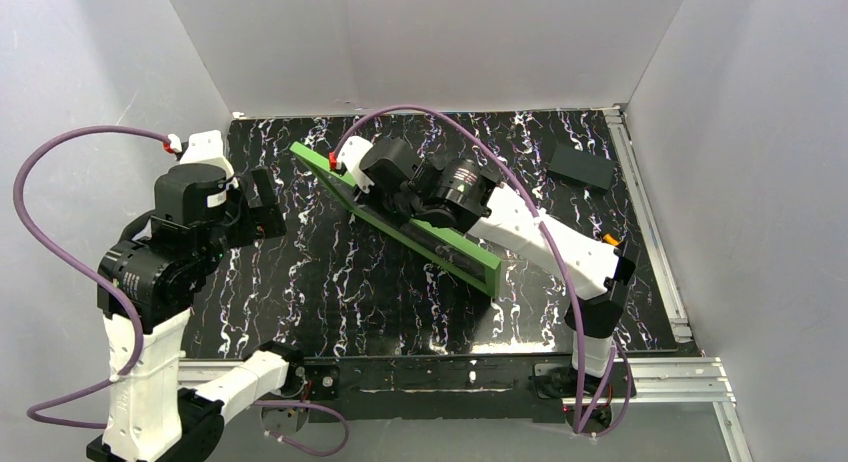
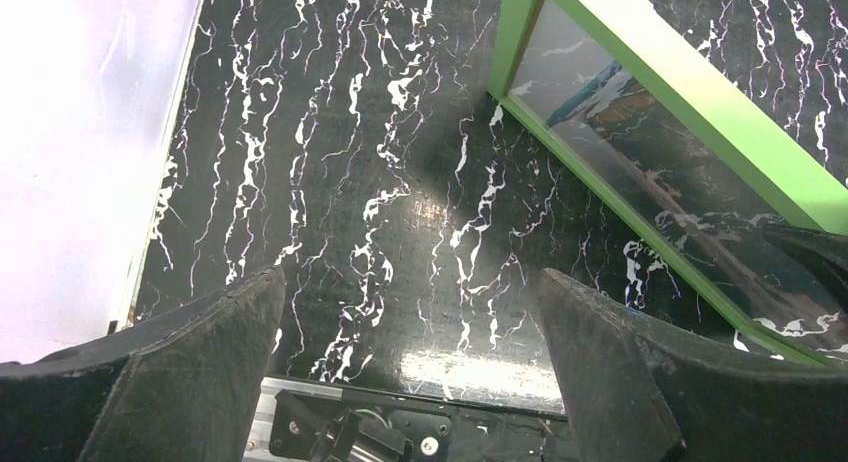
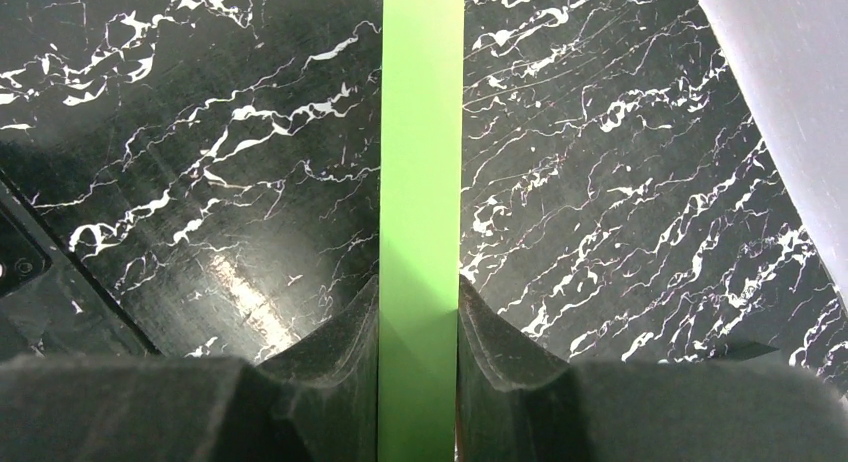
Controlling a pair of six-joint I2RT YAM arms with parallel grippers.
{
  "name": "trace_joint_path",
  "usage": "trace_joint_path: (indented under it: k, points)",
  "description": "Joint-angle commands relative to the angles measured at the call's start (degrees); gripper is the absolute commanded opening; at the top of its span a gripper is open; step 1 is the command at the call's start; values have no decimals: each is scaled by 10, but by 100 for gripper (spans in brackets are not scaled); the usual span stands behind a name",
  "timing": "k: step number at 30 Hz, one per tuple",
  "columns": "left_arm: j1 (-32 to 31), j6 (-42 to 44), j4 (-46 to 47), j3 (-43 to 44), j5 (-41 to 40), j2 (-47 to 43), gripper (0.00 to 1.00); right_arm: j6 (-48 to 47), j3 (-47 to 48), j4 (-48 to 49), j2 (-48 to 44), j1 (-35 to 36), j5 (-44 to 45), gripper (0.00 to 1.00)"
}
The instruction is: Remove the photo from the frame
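The right pincer (image 3: pixel 420 317) is clamped on the frame (image 3: pixel 420 132). Its two fingers (image 3: pixel 335 352) press the green rail from either side, with no gap visible between pads and rail. The one frame (image 1: pixel 470 264) stands on its long edge on the tabletop (image 1: pixel 330 282). It runs slantwise in the top view, with the right pincer (image 1: pixel 385 187) gripping its upper edge towards the far end.

In the left wrist view, a glossy face fills the frame's opening (image 2: pixel 700 112). It shows a dark blue streak and a grey-brown blur, so the photo (image 2: pixel 640 152) still sits inside the frame. Reflections of the marbling lie over much of it.

The left pincer (image 2: pixel 410 317) is spread wide and holds nothing; only bare tabletop shows between its two fingers (image 2: pixel 210 362). It hangs to the left of the frame, near the far corner but apart from it (image 1: pixel 262 207).

Behind the frame, on its right side and well apart from it, one flat dark block (image 1: pixel 580 167) lies on the tabletop.
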Motion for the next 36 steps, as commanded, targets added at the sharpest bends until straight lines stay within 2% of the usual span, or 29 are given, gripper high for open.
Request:
trace_joint_path:
  k: [1,3,7,10,14,17,22,26,36]
  points:
    - [-4,9,-8,-8,-28,-5,98,14,4,-53,24,2,33,21]
    - [-5,7,-6,-11,-28,-5,98,15,-8,-52,20,2,42,33]
    - [-6,6,-3,-16,-25,-8,98,11,-42,-34,5,2,43,46]
    - [-5,7,-2,-16,-25,-10,98,9,-63,-20,1,2,42,51]
    - [-6,9,-2,-16,-25,-11,98,6,-71,-11,8,0,41,51]
    - [-8,12,-2,-13,-27,-11,98,4,-69,-15,14,0,30,45]
    - [-11,20,-3,-2,-34,-11,98,2,-57,-22,8,-3,16,18]
    - [-12,22,-3,2,-34,-9,98,2,-36,-40,-9,-20,-73,1]
    - [-14,24,1,4,-27,-4,98,-47,-42,-68,-65,-101,-371,1]
